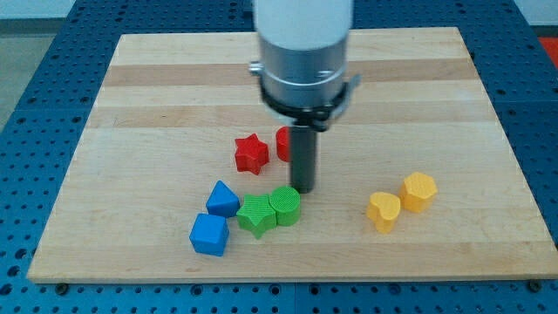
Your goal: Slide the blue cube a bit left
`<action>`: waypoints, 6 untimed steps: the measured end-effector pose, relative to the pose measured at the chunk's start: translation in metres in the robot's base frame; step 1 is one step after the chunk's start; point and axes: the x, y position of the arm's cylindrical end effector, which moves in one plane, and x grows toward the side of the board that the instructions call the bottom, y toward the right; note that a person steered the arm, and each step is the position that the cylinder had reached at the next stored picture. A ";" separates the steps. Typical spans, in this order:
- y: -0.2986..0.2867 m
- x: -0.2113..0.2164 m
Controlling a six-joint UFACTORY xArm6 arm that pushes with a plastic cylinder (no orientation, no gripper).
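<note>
Contact with the blue cube (209,235) had not yet been made: it lay near the view's bottom left of the pale wooden worktop (157,96), while my tip (302,189) stood well to its right, just behind the ridged green cylinder (285,206) and beside the green star (256,215). No hand was fitted, only a plain dark rod, so nothing was held. The approach step was judged to be in hand, and the next move was thought to require the tip to be brought round the green pair and the matte blue wedge-like block (222,200) to the cube's right face.

No legible text or markings
</note>
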 end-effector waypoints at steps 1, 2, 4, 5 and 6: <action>0.039 0.000; 0.038 0.007; 0.019 0.043; -0.014 0.057; -0.059 0.075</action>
